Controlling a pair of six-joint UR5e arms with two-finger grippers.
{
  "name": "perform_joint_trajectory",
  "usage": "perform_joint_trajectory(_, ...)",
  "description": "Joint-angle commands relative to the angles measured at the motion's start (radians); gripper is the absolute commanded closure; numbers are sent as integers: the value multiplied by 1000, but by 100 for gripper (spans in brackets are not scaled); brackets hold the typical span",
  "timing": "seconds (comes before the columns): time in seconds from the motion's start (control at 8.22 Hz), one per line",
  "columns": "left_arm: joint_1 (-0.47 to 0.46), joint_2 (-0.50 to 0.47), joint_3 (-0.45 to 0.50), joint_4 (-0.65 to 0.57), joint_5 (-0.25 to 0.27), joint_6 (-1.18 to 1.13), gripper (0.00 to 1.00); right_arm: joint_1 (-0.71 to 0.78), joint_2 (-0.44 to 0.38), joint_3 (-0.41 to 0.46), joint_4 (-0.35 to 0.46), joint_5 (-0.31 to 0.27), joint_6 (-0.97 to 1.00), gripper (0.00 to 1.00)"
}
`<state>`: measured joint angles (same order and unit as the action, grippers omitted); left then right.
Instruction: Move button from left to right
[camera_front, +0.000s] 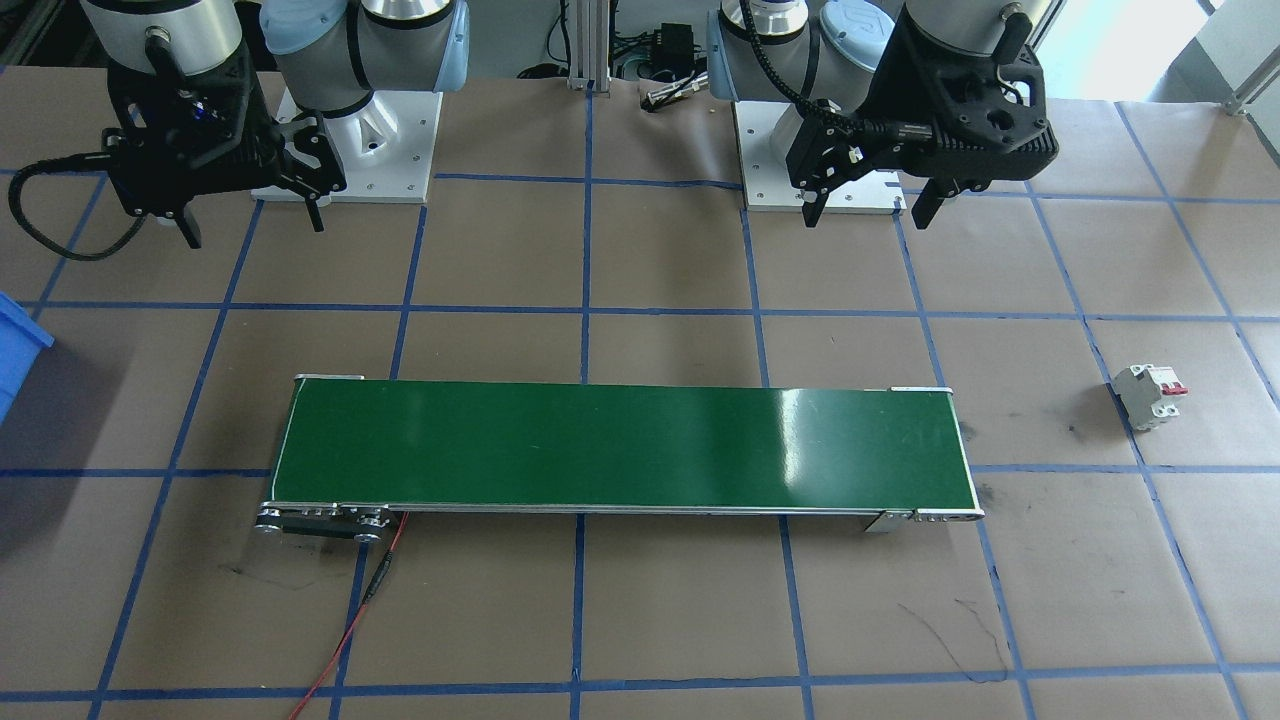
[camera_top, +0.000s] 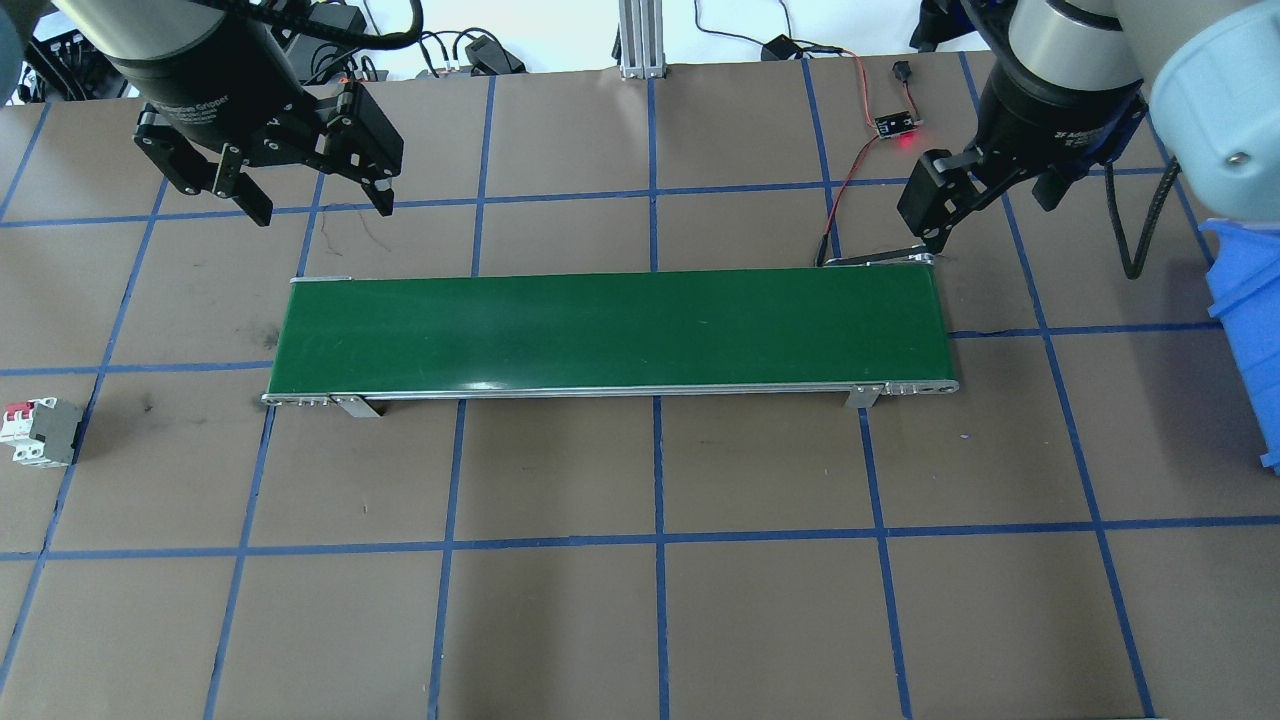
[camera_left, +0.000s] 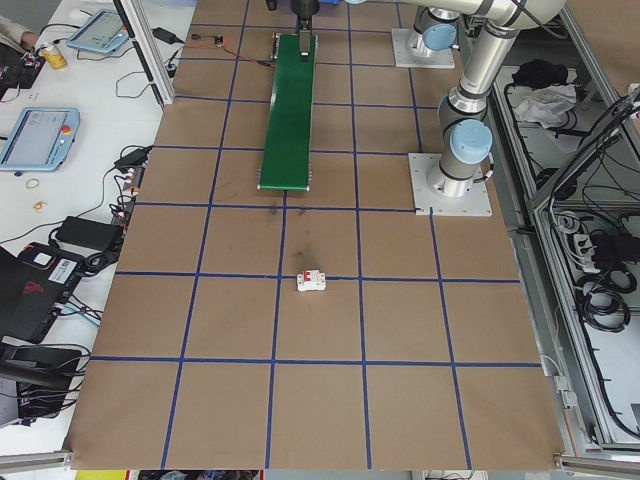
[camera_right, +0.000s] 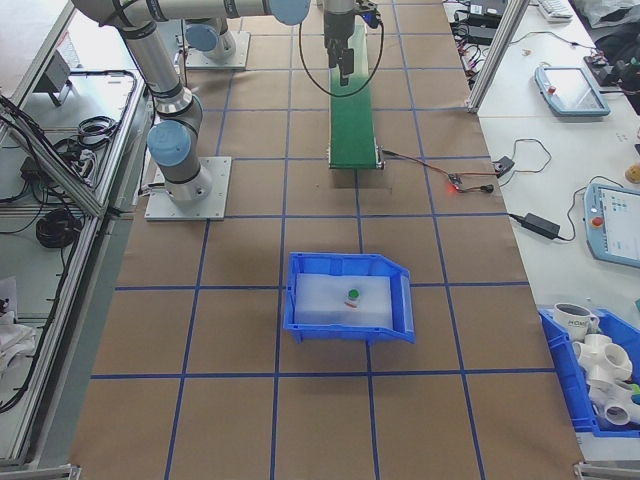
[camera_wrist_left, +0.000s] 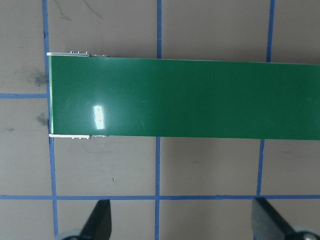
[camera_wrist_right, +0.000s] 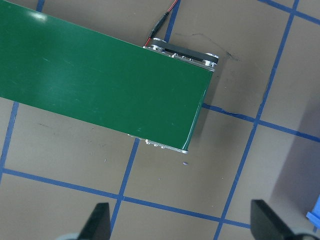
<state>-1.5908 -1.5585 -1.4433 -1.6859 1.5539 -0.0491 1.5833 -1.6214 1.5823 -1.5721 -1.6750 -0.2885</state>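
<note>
The button (camera_right: 352, 294) shows only in the exterior right view, as a small green-capped thing on the pale floor of the blue bin (camera_right: 345, 331). My left gripper (camera_top: 323, 210) hangs open and empty above the table behind the left end of the green conveyor belt (camera_top: 610, 330). My right gripper (camera_top: 990, 215) is open and empty too, over the belt's right end. In the front-facing view the left gripper (camera_front: 868, 215) is on the right and the right gripper (camera_front: 253, 230) on the left. Both wrist views show spread fingers (camera_wrist_left: 100, 222) (camera_wrist_right: 100, 222) with nothing between them.
A white circuit breaker (camera_top: 40, 432) with red levers lies on the paper left of the belt. The blue bin (camera_top: 1245, 330) stands on the table right of the belt. A red wire and a small board (camera_top: 895, 125) lie behind the belt's right end.
</note>
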Motion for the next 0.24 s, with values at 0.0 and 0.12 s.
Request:
perform_joint_trajectory(0.0,0,0,1,0,0,0,0,4,3,-5,-14,47,3,0)
perform_joint_trajectory(0.12,0,0,0,0,0,0,0,3,6,-7,-35,87,3,0)
